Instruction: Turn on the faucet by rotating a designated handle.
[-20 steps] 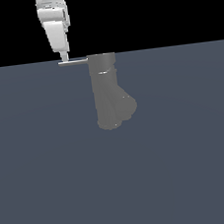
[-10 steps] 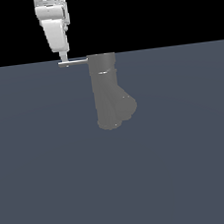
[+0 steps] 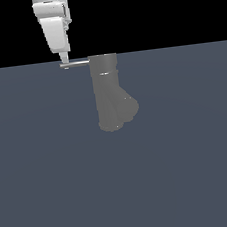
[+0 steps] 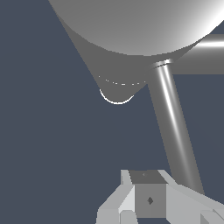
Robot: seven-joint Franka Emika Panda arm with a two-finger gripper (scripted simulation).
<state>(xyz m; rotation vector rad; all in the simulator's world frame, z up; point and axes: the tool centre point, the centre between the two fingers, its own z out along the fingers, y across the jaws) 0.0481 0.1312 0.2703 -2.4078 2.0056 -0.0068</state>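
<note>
Faucet [image 3: 108, 93] stands upright on the grey floor [image 3: 53, 183], its handle [image 3: 76, 63] jutting toward the exterior view's left. The gripper [image 3: 65, 61] comes down onto the rod's outer end, fingertip touching; its opening cannot be told.

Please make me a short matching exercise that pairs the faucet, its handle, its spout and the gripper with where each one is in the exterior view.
Things:
1. faucet
2. handle
3. spout
4. gripper

Places:
A. thin rod sticking out level from the cylinder's top toward the exterior view's left
B. comes down from above to the rod's outer end
C. upright grey cylinder near the middle
D. fat stub angling out low toward the exterior view's right

Pairs: 1-C, 2-A, 3-D, 4-B
</note>
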